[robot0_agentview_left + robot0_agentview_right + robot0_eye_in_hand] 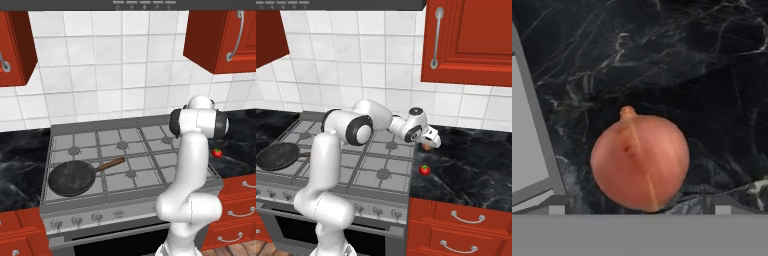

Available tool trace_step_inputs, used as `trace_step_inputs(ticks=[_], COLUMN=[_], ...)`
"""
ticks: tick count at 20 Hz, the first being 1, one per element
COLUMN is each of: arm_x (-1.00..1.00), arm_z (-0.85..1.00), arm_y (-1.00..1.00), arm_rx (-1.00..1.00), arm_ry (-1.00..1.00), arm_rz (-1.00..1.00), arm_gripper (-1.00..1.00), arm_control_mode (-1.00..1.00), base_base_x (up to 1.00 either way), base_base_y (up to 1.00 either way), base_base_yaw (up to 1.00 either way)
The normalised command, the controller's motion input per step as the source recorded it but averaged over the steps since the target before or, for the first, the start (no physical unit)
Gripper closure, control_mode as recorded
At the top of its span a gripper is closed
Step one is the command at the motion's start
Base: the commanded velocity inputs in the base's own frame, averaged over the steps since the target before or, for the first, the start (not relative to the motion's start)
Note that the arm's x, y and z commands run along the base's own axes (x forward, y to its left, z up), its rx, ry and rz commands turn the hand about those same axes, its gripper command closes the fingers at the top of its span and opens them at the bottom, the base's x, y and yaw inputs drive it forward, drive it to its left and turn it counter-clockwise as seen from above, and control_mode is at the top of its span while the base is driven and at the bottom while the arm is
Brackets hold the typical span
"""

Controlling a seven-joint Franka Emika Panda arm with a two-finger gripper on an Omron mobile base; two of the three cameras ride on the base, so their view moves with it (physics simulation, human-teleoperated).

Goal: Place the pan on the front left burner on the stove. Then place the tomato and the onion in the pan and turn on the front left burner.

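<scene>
- Orange-brown onion (640, 160) sits on the black marble counter (677, 60) just right of the stove (125, 155); in the hand view it lies between the two grey fingertips (556, 205), stem nub up.
- Handling guess: light, firm, rounded and smooth-skinned, so it may roll or squirt out; best held across its widest middle, with the pads on opposite sides and low enough to pass the bulge.
- Gripper (429, 142) is spread wide, nothing held, the tips either side of the onion; I can't tell if they touch it.
- Arm pose: it rises from the base in front of the stove, elbow folded over the grates, forearm reaching right, wrist angled down at the counter by the stove's right edge.
- Tomato (425, 170) is on the same counter, nearer the front edge than the onion, apart from it.
- Pan (72, 177) lies on the front left burner area, wooden handle pointing right and far; it looks empty.
- Judgement: pan step done, onion pickup under way, tomato and knob not yet done.
</scene>
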Motion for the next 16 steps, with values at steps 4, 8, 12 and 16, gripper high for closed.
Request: trace_step_inputs(ticks=[4,8,12,16], arm_x=[0.21,0.16,0.12,0.04], arm_z=[-0.03,-0.08,-0.11,-0.12], arm_y=[-0.10,-0.19,-0.15,-0.03], arm_rx=[0.00,0.00,0.00,-0.01], arm_ry=[0.05,0.04,0.03,0.02], arm_rz=[0.00,0.00,0.00,0.00], arm_gripper=[-1.00,-1.00,-1.00,-1.00], arm_control_mode=[-1.00,-1.00,-1.00,-1.00], base_base_x=[0.00,0.00,0.00,0.00], base_base_y=[0.00,0.00,0.00,0.00], base_base_yaw=[0.00,0.00,0.00,0.00])
